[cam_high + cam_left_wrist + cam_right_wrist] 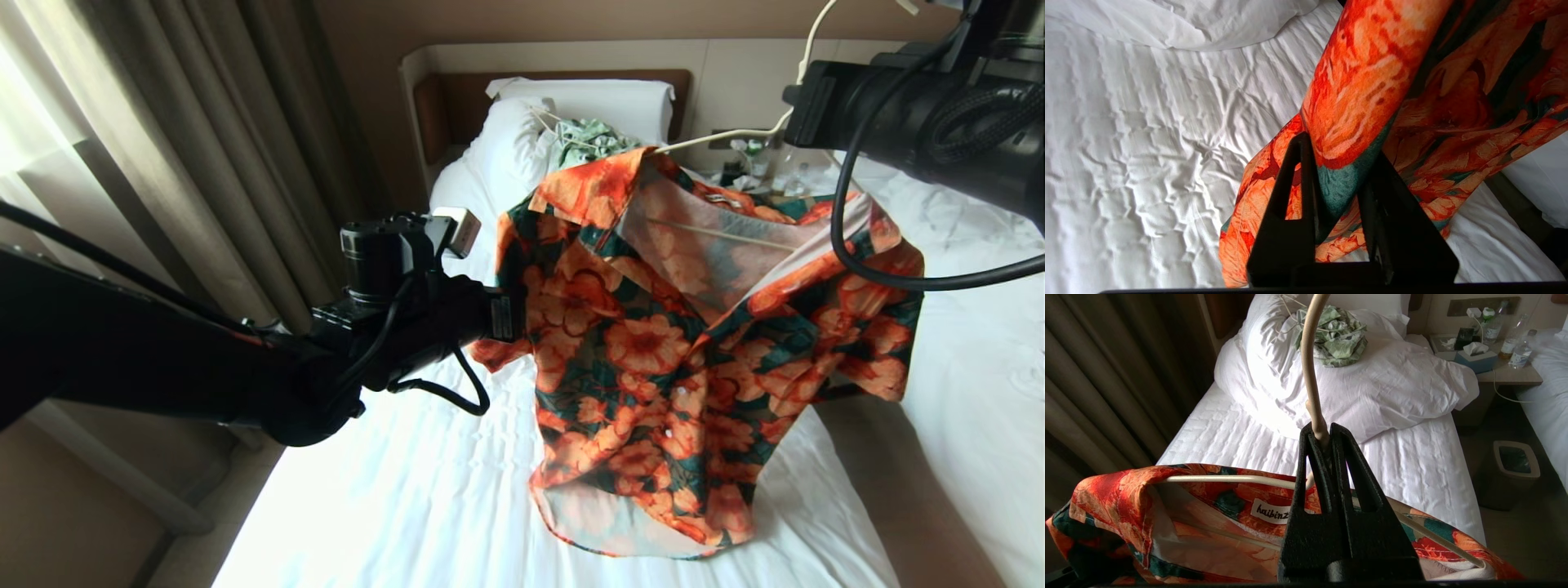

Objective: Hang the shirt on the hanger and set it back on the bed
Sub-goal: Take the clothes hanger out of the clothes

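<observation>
The left claw [1337, 163] stands at the shirt's [678, 343] left side, level with its chest. Its fingers are parted a little, with a fold of sleeve or side cloth lying between them. Whether they pinch that fold or have just let it go, I cannot tell.

Beyond it, higher and to the far right, the right claw [1325, 435] is clenched on the twisted neck of the hanger [1229, 478]. It carries hanger and shirt together in the air. The wire runs inside the shoulders and the collar sits around the neck, so I judge the hanging step about done. The hem brushes the sheet of the bed [392, 498] below.

Setting it back is what remains. That calls for the left claw to draw clear of the cloth. The right claw then lowers the hanger onto open sheet, short of the duvet [1392, 384] and the pale green garment [1339, 335] lying on it near the headboard.
</observation>
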Available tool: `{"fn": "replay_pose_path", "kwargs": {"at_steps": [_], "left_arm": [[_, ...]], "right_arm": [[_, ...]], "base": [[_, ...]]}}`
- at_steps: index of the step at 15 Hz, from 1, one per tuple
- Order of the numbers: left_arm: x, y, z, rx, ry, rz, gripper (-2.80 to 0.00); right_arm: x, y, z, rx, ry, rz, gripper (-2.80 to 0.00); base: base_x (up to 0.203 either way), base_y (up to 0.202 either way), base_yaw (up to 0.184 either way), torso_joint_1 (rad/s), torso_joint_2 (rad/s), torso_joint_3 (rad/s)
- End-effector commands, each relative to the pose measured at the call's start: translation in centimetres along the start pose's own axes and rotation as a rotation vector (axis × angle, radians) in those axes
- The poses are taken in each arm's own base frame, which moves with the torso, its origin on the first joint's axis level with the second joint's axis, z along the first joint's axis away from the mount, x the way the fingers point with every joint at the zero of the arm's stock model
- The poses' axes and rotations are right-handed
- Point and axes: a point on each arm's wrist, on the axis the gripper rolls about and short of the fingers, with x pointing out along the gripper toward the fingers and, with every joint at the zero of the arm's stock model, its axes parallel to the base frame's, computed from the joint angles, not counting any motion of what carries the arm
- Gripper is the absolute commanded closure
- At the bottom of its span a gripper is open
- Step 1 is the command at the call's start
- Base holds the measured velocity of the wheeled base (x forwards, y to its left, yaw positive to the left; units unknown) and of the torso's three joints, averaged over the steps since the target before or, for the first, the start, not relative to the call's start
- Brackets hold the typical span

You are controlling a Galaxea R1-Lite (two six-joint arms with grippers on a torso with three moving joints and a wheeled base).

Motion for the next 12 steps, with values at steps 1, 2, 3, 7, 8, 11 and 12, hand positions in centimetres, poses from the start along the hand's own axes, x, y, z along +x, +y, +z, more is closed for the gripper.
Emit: {"fn": "replay_pose_path", "kwargs": {"at_steps": [1,2,3,7,8,11,12], "left_arm": [[-0.2,0.0,0.2,0.001,-0.010,-0.001,-2.80],[-0.4,0.0,0.5,0.001,-0.015,-0.001,-2.80],[-0.7,0.0,0.3,0.002,-0.009,-0.001,-2.80],[-4.7,1.7,-0.3,-0.009,0.018,0.044,-2.80],[-6.0,2.4,-0.7,-0.016,0.030,0.064,-2.80],[-10.4,4.3,-3.4,-0.042,0.094,0.134,0.00],[-12.2,4.6,-3.7,-0.042,0.060,0.148,0.00]], "right_arm": [[0.0,0.1,0.0,0.000,0.000,0.000,0.00],[0.1,0.0,-0.1,0.000,0.001,-0.001,0.00],[0.1,0.0,-0.1,0.000,0.002,-0.001,0.00],[0.2,-0.1,-0.1,0.001,-0.004,-0.006,0.00],[0.2,-0.1,-0.1,0.001,-0.006,-0.007,0.00],[-0.1,0.1,0.2,0.005,-0.018,0.002,0.00],[-0.2,0.0,0.4,0.016,-0.027,0.001,0.00]], "base": [[0.000,0.000,0.000,0.000,0.00,0.000],[0.000,0.000,0.000,0.000,0.00,0.000],[0.000,0.000,0.000,0.000,0.00,0.000],[0.000,0.000,0.000,0.000,0.00,0.000],[0.000,0.000,0.000,0.000,0.00,0.000],[0.000,0.000,0.000,0.000,0.00,0.000],[0.000,0.000,0.000,0.000,0.00,0.000]]}}
